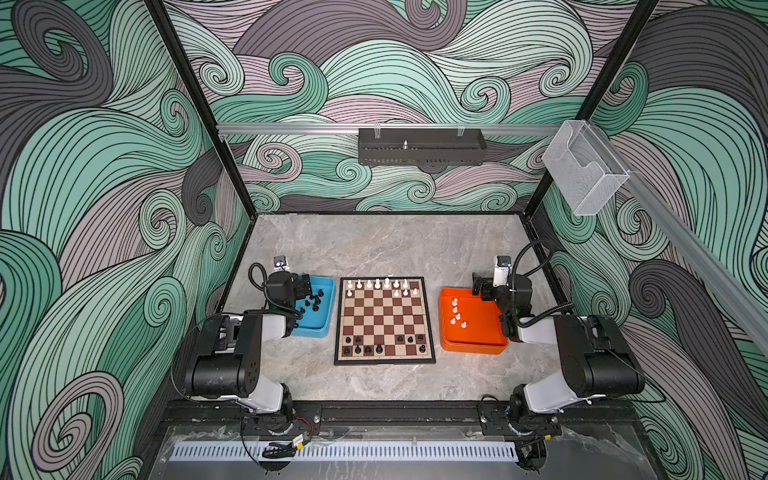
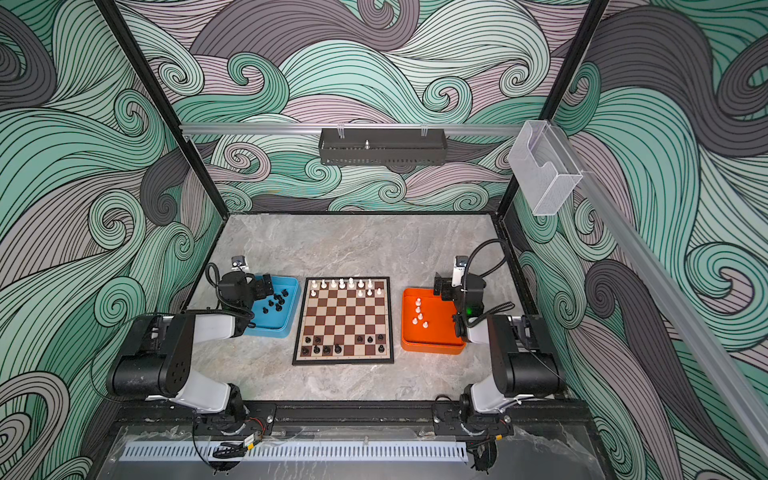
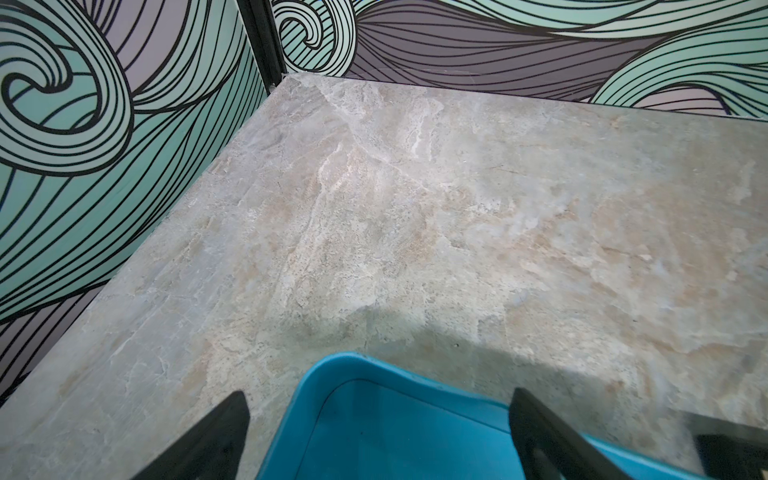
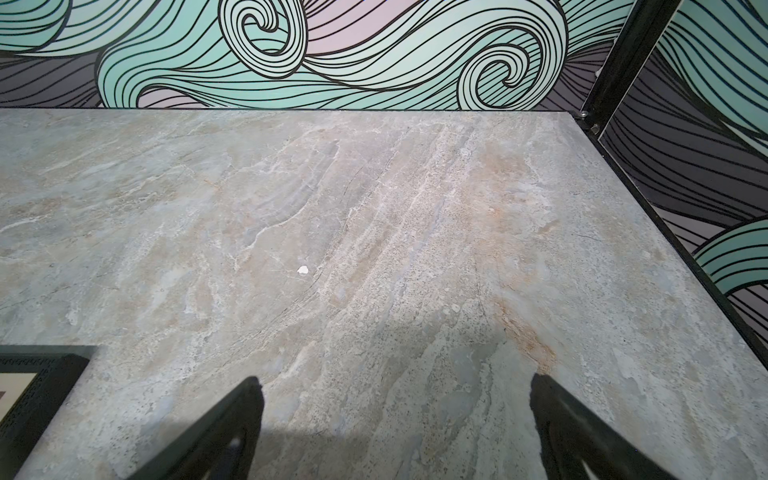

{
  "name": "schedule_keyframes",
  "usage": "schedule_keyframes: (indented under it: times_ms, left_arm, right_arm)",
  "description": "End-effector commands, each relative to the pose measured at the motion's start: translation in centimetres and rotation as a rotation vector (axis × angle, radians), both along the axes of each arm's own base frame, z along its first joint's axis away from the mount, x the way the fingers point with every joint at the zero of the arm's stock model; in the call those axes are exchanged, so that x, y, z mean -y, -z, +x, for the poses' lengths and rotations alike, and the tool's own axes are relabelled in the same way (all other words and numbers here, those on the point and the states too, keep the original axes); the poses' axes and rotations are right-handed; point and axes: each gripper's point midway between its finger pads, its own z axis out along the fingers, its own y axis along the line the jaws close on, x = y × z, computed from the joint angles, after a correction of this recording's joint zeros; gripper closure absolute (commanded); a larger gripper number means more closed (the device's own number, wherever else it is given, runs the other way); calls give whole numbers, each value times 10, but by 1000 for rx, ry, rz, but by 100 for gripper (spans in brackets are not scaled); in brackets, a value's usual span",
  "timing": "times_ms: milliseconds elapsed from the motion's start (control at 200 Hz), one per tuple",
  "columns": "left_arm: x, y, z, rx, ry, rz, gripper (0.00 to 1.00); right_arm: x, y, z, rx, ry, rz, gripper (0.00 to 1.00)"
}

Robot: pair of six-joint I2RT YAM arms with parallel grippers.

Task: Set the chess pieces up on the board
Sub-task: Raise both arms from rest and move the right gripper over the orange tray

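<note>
Both top views: high at the front, tilted down toward the back wall point(image 1: 374, 187), far out, whole table point(image 1: 374, 245) and board point(image 1: 384, 320) in frame. Left wrist view: close, low over the blue tray point(image 3: 365, 368) rim, facing the table's far left corner. Right wrist view: close, low, faces back wall; board corner shared with both top views.

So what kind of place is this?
Probably a robot test cell rather than a games room: a left arm and right arm mounted at the front of a stone-look table, wave-patterned panels enclosing it, and a chessboard between a blue tray and an orange tray.
</note>
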Motion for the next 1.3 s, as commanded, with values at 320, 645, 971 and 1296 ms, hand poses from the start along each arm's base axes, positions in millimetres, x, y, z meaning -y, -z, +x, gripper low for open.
schedule_keyframes:
  times_ms: [320,645,971,1296]
  left_arm:
    - [-26,-83,-9,6,-179,30,1]
    - [-53,-156,-23,2,-388,-16,1]
    - [6,-181,23,26,7,-119,1]
    - [108,-137,56,-228,485,-248,1]
  right_arm:
    - [18,-55,-2,-34,114,102,1]
    - [5,-144,-10,-106,101,240,1]
    - [-13,-130,-35,-302,97,352,1]
    - [-54,-49,-79,-615,1,218,1]
